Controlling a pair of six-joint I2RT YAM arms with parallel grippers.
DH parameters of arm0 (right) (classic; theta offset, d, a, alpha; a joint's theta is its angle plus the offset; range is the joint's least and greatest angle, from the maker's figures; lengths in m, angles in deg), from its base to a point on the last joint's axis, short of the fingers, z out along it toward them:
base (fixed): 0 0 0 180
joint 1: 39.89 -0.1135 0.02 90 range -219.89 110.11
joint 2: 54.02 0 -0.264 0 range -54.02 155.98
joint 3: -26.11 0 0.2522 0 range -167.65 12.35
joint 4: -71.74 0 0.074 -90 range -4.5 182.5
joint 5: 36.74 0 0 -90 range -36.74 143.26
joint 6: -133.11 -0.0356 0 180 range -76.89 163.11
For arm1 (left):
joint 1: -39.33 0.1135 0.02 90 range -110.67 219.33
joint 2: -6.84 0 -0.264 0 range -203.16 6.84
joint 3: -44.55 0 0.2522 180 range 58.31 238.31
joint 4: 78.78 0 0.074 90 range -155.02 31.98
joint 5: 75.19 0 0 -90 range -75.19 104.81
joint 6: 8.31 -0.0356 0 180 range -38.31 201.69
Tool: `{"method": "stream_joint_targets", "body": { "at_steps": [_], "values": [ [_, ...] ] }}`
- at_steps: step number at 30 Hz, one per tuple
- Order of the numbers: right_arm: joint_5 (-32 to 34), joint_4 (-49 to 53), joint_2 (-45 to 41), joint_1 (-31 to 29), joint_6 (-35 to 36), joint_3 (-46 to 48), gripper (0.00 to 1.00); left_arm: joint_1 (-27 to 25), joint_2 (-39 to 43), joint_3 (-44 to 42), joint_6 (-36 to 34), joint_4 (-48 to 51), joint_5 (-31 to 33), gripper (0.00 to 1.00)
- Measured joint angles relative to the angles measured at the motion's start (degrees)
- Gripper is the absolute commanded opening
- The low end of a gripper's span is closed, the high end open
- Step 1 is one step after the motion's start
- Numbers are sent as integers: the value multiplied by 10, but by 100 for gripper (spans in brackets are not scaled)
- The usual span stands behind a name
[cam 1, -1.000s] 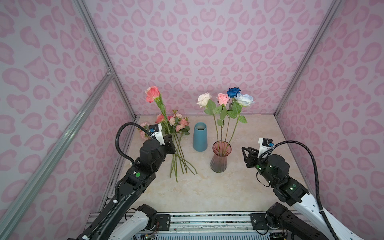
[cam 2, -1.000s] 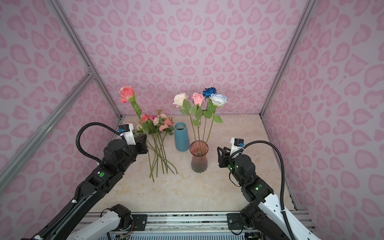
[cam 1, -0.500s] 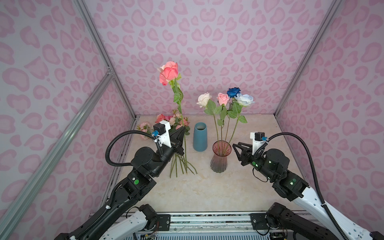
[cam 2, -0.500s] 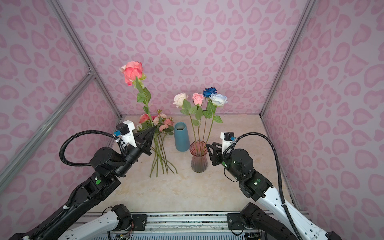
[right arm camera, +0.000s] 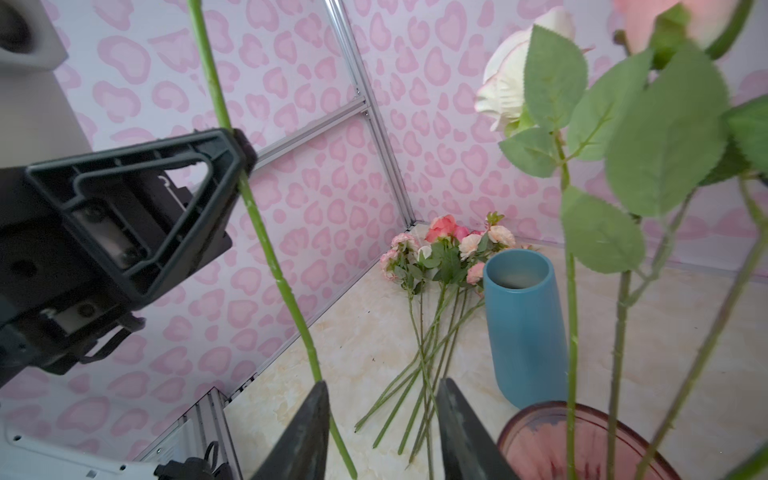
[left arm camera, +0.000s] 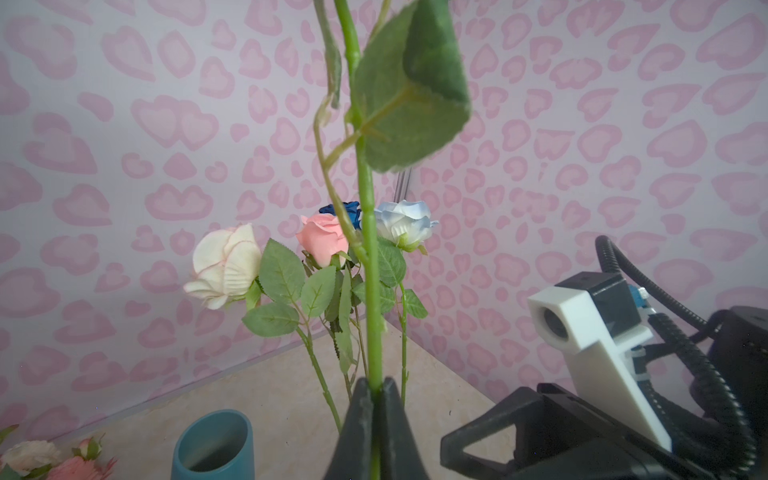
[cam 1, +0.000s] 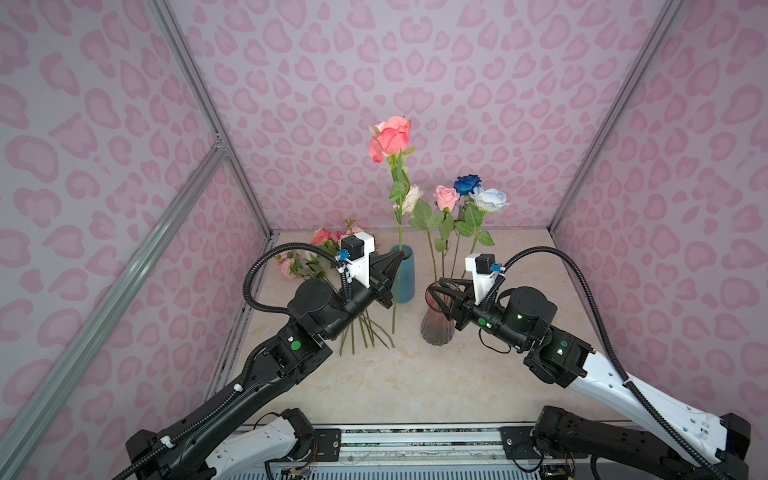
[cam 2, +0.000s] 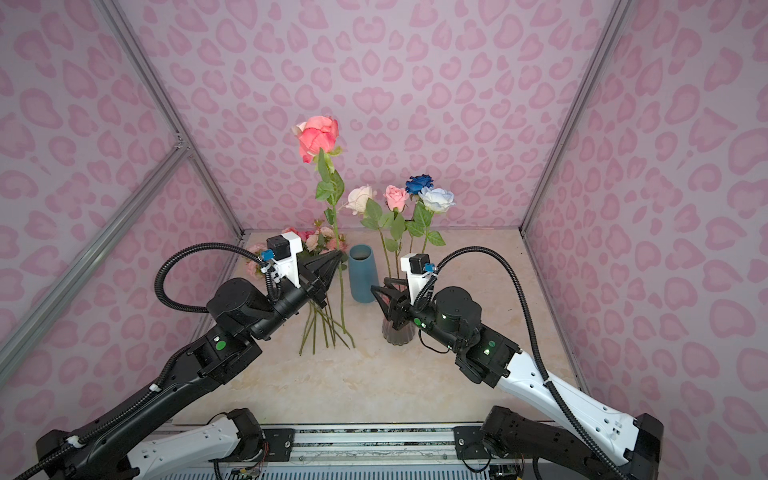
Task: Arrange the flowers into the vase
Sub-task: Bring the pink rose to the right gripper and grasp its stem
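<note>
the left gripper (cam 1: pixel 397 253) is clamped on the green stem of a tall coral-pink artificial rose (cam 1: pixel 390 139), roughly at mid-length. its long axis stands nearly upright, bloom high, cut end hanging free. taking the ribbed pink glass vase (cam 1: pixel 434 330) as landmark, the rose hangs to its left, near the matte teal ceramic vase (cam 1: pixel 409 282). the cut end seems to dangle below the glass vase's rim. four roses, cream, pink, dark blue and pale blue (cam 1: pixel 457 195), stand in the glass vase. the right gripper (right arm camera: pixel 382 386) is held well above that rim, on its near side, jaws parted, nothing between them. the stem's tail passes close by one finger; i cannot tell if they touch. my read: the stem must lift and travel right to clear the rim. the left arm carries it, and the right is nearer the mouth. a loose bunch of pink and peach flowers (cam 1: pixel 324 249) lies further left.
</note>
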Motion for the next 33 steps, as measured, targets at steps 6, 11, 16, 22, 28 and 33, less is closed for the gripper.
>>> {"method": "stream_joint_targets", "body": {
  "at_steps": [6, 11, 16, 22, 28, 33],
  "values": [
    [-37, -40, 34, -3, -14, -13, 44, -14, -36, 4, 6, -19, -2, 3],
    [-37, -45, 48, -2, -23, -19, 41, -22, -53, 10, 15, -30, -2, 3],
    [-35, -56, 64, 5, -28, -23, 36, -27, -57, 10, 29, -32, -2, 3],
    [-36, -63, 76, 8, -30, -30, 28, -28, -59, 10, 37, -32, -2, 3],
    [-40, -64, 95, 11, -33, -45, 14, -30, -61, 10, 45, -33, 2, 3],
    [-47, -61, 101, 11, -35, -50, 3, -30, -68, 10, 47, -33, 7, 6]
  ]
}}
